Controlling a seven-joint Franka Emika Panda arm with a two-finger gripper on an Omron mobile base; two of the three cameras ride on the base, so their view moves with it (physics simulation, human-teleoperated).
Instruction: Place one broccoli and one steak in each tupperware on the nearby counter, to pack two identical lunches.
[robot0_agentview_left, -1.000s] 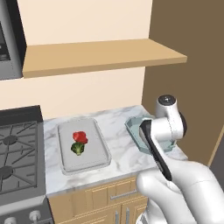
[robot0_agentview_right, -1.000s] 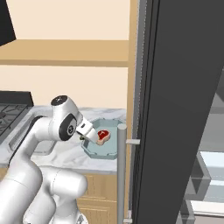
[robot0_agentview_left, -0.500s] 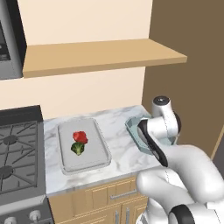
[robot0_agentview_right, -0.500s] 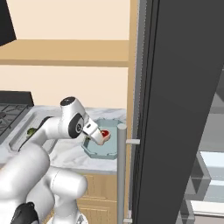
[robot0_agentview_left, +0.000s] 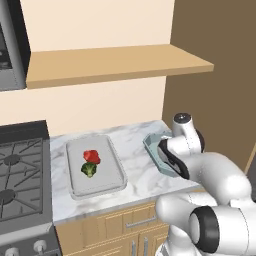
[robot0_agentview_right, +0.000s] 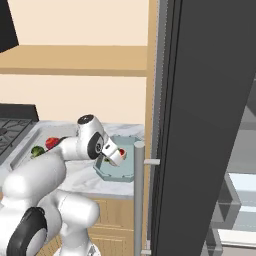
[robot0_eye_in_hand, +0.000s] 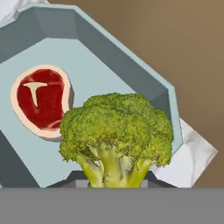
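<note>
My gripper (robot0_eye_in_hand: 113, 180) is shut on the stem of a green broccoli (robot0_eye_in_hand: 116, 131), which hangs over the pale teal tupperware (robot0_eye_in_hand: 131, 57) with cut corners. A red steak (robot0_eye_in_hand: 41, 101) lies flat inside that container. From the right, my gripper (robot0_agentview_right: 112, 156) hovers just above the teal tupperware (robot0_agentview_right: 117, 172), with the steak (robot0_agentview_right: 121, 153) beside it. The grey tupperware (robot0_agentview_left: 112, 175) sits further left on the marbled counter (robot0_agentview_left: 137, 177) and holds a second steak (robot0_agentview_left: 91, 156) and a second broccoli (robot0_agentview_left: 89, 170). My arm hides much of the teal tupperware (robot0_agentview_left: 151, 142) in the left base view.
A gas stove (robot0_agentview_left: 20, 170) borders the counter on the left. A wooden shelf (robot0_agentview_left: 115, 62) runs above it. A tall dark fridge panel (robot0_agentview_right: 200, 125) with a metal handle (robot0_agentview_right: 138, 195) stands close to the right of the teal container.
My arm has folded lower and swung, carrying the gripper and broccoli slightly right and down over the teal container. The food in both containers has not moved.
</note>
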